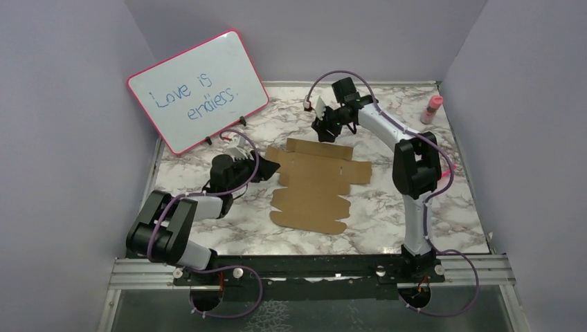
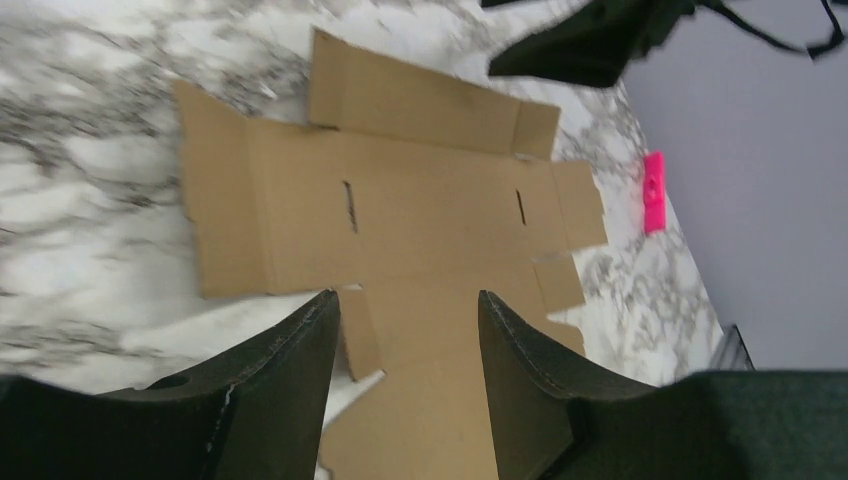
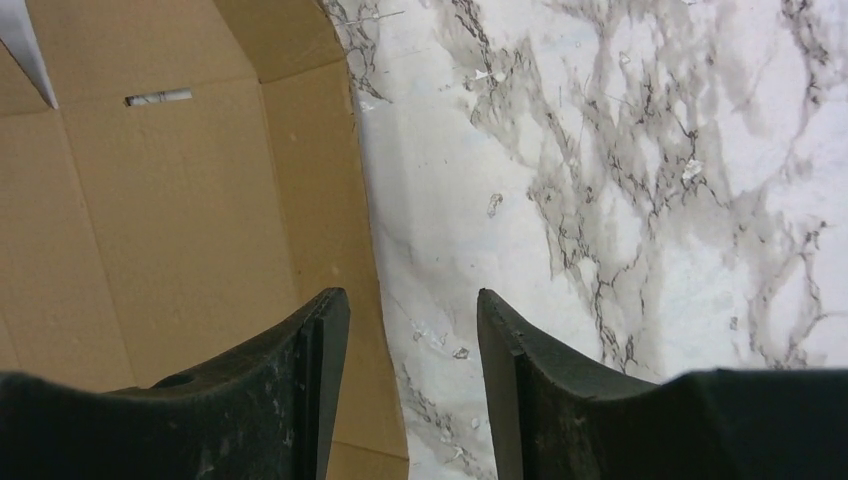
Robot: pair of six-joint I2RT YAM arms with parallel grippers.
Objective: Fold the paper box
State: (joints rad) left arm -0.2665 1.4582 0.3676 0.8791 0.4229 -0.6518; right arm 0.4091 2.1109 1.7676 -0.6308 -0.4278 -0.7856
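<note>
Paper box [image 1: 315, 183] lies flat, unfolded on table [image 1: 429, 200] | left end effector [image 2: 408, 300] released, box just ahead | right end effector [image 3: 412, 295] released, straddling box's edge, likely readying first fold

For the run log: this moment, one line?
paper box unfolded | left gripper open, above box | right gripper open, above box edge

Top view: high above the near edge, looking down across the whole bench [image 1: 429, 207]. Left wrist view: past the left claw [image 2: 408, 300], oblique, fairly near. Right wrist view: past the right claw [image 3: 412, 295], steeply downward, very close. All three share the paper box [image 1: 315, 187].
</note>
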